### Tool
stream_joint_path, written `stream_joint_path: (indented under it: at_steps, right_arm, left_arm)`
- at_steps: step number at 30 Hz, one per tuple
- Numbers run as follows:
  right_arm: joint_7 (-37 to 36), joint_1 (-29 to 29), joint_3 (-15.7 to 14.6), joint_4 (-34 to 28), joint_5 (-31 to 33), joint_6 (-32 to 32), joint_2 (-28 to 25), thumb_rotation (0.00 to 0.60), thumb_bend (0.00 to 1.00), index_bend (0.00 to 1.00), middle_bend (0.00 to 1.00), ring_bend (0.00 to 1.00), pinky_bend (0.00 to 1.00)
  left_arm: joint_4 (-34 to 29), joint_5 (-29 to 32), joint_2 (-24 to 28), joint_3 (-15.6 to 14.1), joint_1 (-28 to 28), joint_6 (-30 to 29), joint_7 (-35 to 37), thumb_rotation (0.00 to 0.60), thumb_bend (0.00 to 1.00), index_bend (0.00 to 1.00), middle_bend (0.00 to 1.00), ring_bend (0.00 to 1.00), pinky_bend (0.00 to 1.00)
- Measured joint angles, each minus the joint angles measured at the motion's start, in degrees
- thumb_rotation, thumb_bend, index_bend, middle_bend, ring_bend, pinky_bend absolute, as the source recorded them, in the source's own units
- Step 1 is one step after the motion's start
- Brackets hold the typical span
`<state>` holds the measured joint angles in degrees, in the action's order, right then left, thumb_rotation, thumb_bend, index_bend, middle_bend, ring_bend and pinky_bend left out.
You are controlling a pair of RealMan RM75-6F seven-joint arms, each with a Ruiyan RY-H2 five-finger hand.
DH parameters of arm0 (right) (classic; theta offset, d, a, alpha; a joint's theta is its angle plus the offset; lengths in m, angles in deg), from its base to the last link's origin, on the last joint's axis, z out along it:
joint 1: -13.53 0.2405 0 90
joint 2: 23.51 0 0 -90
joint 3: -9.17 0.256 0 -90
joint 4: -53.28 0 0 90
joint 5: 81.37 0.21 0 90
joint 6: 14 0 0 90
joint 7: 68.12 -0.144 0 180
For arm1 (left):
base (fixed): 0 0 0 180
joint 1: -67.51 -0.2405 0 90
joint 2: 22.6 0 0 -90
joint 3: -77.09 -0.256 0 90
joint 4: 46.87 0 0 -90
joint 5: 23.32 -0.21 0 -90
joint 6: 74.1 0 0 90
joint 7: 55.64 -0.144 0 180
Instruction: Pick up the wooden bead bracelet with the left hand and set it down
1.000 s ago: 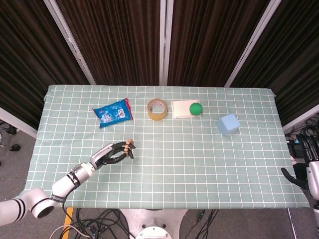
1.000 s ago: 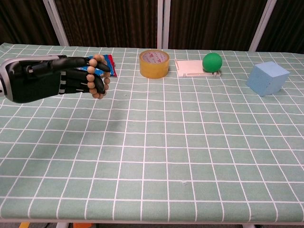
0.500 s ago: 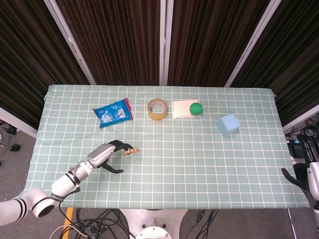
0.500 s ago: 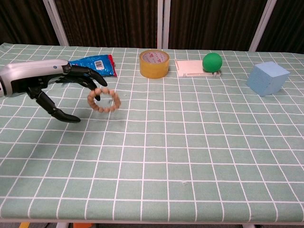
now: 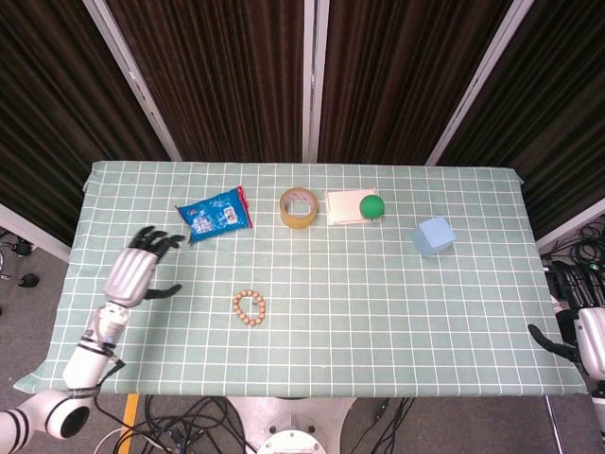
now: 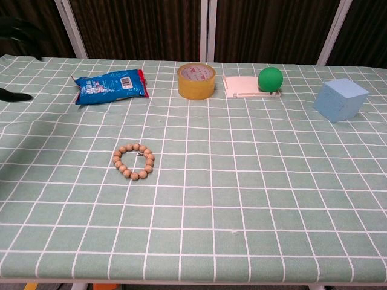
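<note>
— What is the left hand (image 5: 138, 269) doing?
— Fingers spread, holding nothing, near the table's (image 5: 397, 312) left edge.
— And the wooden bead bracelet (image 5: 250, 308)?
— Flat on the cloth, well to the hand's right and nearer the front edge.

Wooden bead bracelet (image 5: 250, 308) lies flat, a closed ring, on the checked cloth.

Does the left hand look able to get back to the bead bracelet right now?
Probably yes. The left hand is open, and only bare tablecloth lies between it and the bracelet.
</note>
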<state>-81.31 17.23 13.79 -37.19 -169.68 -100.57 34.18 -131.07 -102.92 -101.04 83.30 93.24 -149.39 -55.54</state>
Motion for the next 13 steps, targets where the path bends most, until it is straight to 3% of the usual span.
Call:
stream_joint_path:
  at_steps: [5, 13]
  right_arm:
    - [-3.0, 2.0, -1.3, 2.7, -1.9, 3.4, 0.8, 0.6, 0.12, 0.0, 0.07, 0.0, 0.0]
    - [-3.3, 2.8, -1.4, 4.5, -3.6, 1.8, 3.6, 0.6, 0.11, 0.0, 0.06, 0.0, 0.0]
  left_arm:
    - [-0.3, 3.9, 4.1, -0.4, -7.6, -6.1, -3.5, 0.6, 0.13, 0.21, 0.3, 0.16, 0.1]
    - [-4.9, 3.2, 7.0, -5.0, -17.8, -15.9, -6.2, 0.6, 0.13, 0.21, 0.3, 0.16, 0.1]
